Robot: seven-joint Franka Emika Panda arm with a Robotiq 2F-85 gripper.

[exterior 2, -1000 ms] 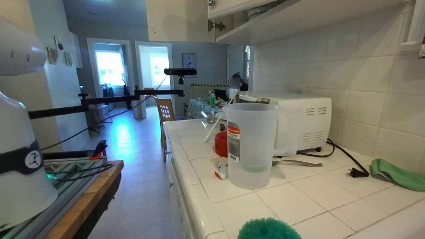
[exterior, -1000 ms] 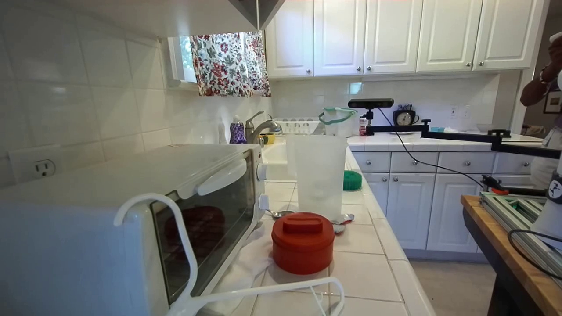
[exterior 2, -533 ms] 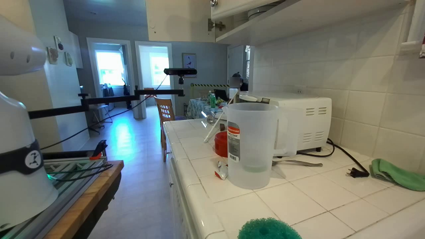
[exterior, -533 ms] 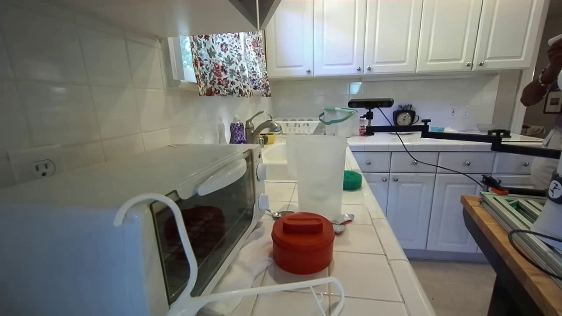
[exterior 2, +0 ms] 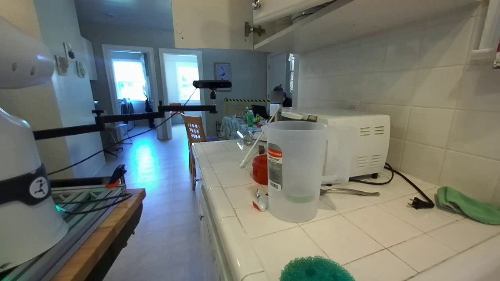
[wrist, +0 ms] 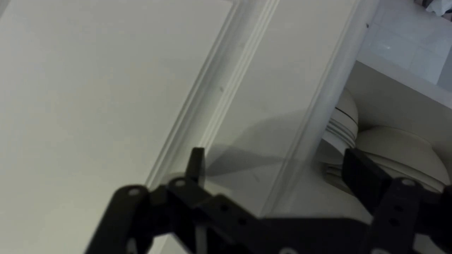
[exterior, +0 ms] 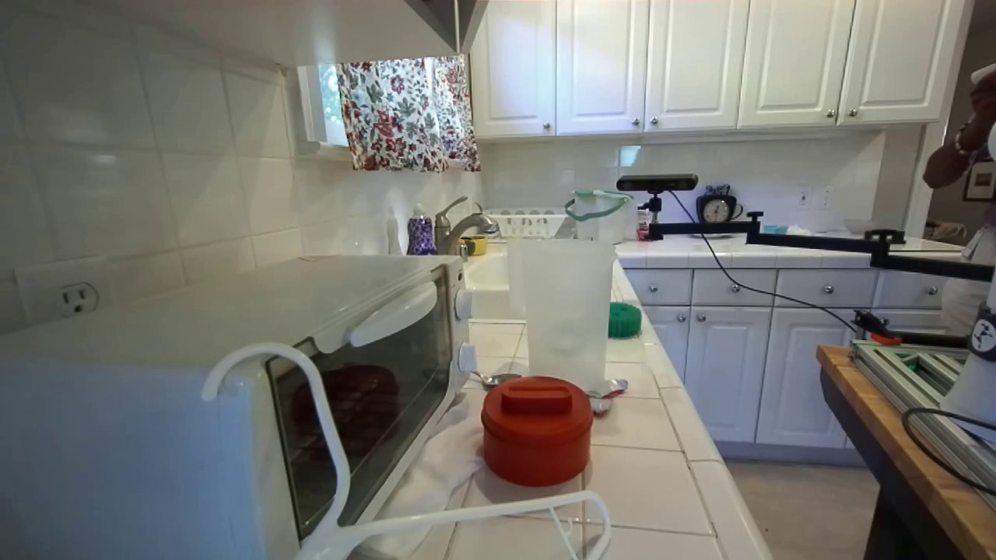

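White panelled cabinet door (wrist: 116,106): fills left and centre of the wrist view. Stacked off-white round bowls (wrist: 399,148): at right, partly hidden by the door's edge. Black two-fingered gripper (wrist: 275,155): appears in the wrist view alone, fingers spread wide, contact unclear. White rounded robot arm (exterior 2: 23,222): base stands upright, left edge of an exterior view.

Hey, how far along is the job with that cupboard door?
Not done yet: in an exterior view, the door has swung slightly closer to shut over the last second. In hand: the gripper hangs at the door's edge, jaws open; contact is unclear. Left, probably: shutting the remaining gap, since dishes show past that edge in the wrist view. Another door also stands open.
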